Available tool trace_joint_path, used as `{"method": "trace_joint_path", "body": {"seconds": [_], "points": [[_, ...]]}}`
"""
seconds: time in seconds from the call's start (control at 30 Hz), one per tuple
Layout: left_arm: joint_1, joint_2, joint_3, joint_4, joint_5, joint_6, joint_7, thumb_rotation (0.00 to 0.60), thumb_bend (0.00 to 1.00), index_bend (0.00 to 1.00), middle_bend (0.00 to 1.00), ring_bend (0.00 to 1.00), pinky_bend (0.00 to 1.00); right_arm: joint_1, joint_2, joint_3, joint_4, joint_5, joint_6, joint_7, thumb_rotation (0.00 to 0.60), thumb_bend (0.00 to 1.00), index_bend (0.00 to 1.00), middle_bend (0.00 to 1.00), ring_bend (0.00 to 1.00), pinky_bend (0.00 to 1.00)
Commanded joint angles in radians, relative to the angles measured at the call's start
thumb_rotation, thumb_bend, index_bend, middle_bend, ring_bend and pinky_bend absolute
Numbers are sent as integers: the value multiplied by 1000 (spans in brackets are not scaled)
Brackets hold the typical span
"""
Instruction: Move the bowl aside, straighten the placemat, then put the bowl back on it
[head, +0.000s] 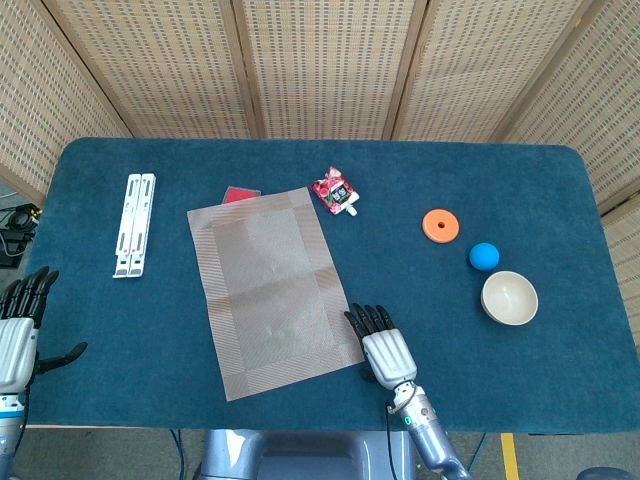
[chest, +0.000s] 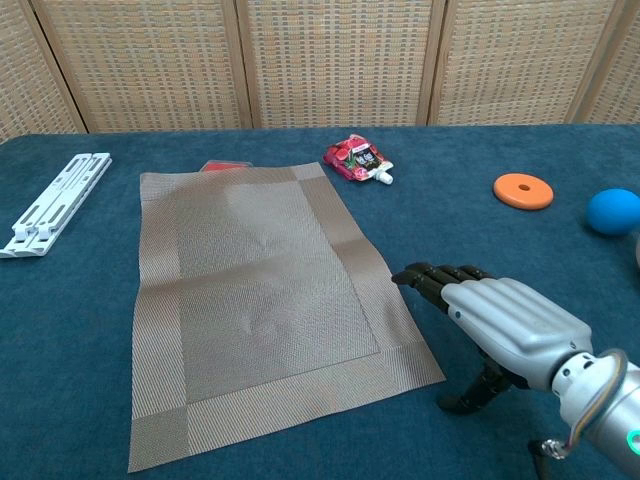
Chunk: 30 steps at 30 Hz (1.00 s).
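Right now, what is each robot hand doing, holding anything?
Left robot hand: open, holding nothing, at the table's left edge.
Right robot hand: open, holding nothing, beside the placemat.

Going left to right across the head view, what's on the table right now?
Left hand → white folding stand → placemat → right hand → orange disc → blue ball → bowl.

Screened, felt-topped lab table (head: 300, 160)
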Motion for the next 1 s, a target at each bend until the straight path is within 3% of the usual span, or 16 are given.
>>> {"method": "trace_joint_path", "body": {"seconds": [0.03,0.27,0.67,1.0], "points": [[0,0,-2,1,-2,-2,-2,600,53,0,0,0,0,6,-10,2,9,6,0,0,600,60,0,0,0,0],[0,0,-6,3,-3,-8,-11,600,53,0,0,0,0,21,-53,9,55,14,2,25,600,79,9,0,0,0],[-1,-1,-7,6,0,-22,-26,600,52,0,0,0,0,35,-93,-9,111,-70,56,147,600,430,125,0,0,0],[1,3,-7,1,3,-26,-36,600,52,0,0,0,0,31,-87,-18,104,-83,75,171,600,486,151,0,0,0]]}}
